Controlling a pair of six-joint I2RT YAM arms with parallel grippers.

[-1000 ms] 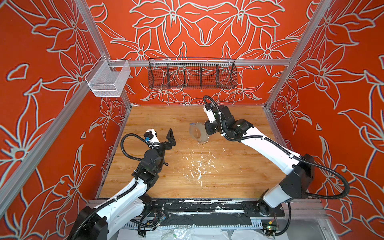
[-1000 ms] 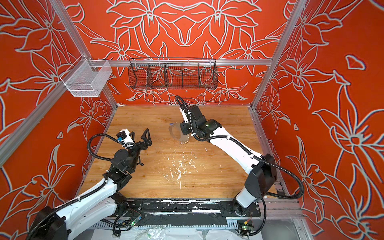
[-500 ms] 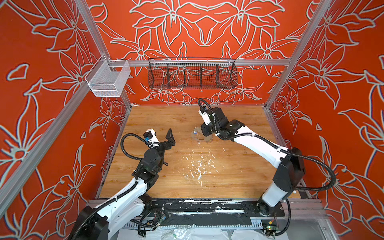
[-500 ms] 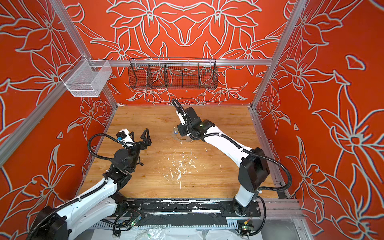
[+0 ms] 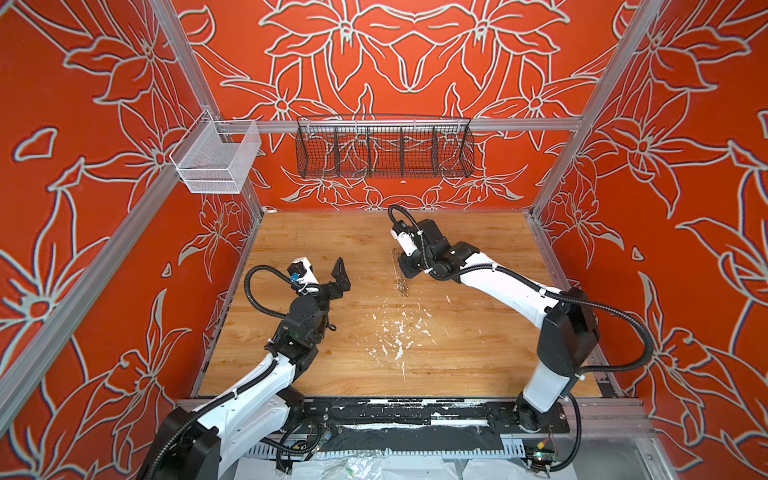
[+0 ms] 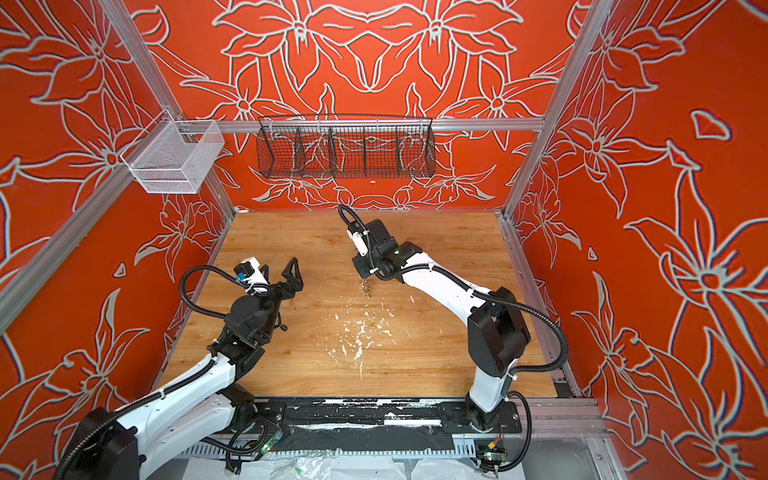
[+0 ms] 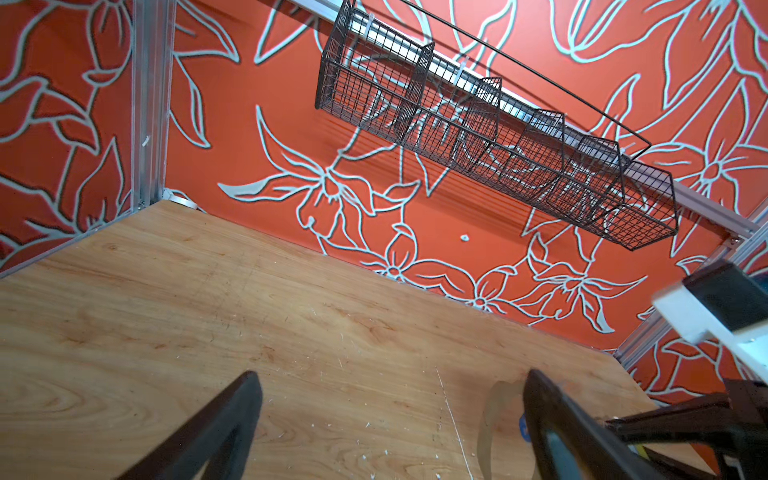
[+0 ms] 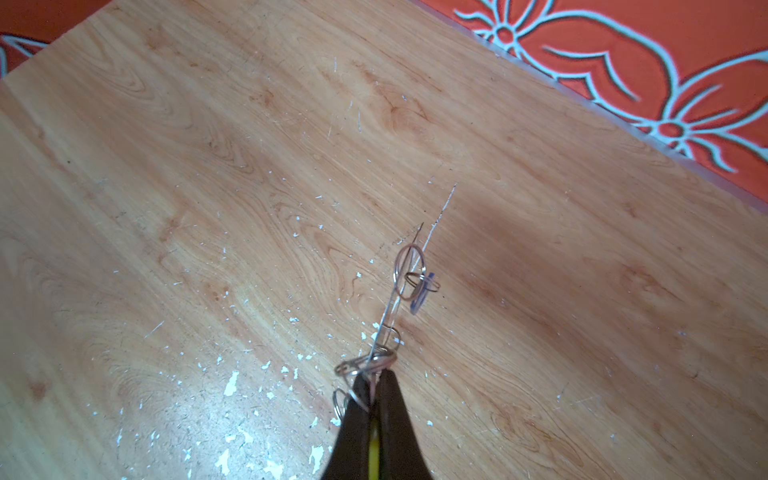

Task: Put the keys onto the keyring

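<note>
My right gripper [image 8: 374, 382] is shut on the keyring [image 8: 399, 286], which it holds edge-on above the wooden table, so the ring shows only as a thin line with small split rings [image 8: 409, 270] along it. A key with a blue tag [image 8: 419, 299] hangs on one split ring. A yellow sliver [image 8: 374, 451] shows between the right jaws; I cannot tell what it is. In both top views the right gripper [image 5: 405, 270] [image 6: 363, 272] is at mid-table with the keyring [image 5: 395, 266] under it. My left gripper [image 5: 324, 274] [image 7: 392, 382] stands open and empty, left of the keyring [image 7: 488, 419].
White flecks [image 5: 395, 336] are scattered on the table [image 5: 311, 232] in front of the grippers. A black wire basket [image 5: 384, 149] hangs on the back wall. A white mesh basket [image 5: 216, 160] hangs at the back left corner.
The right arm has swung the keyring leftward and turned it from face-on to edge-on. The left arm has not moved.
</note>
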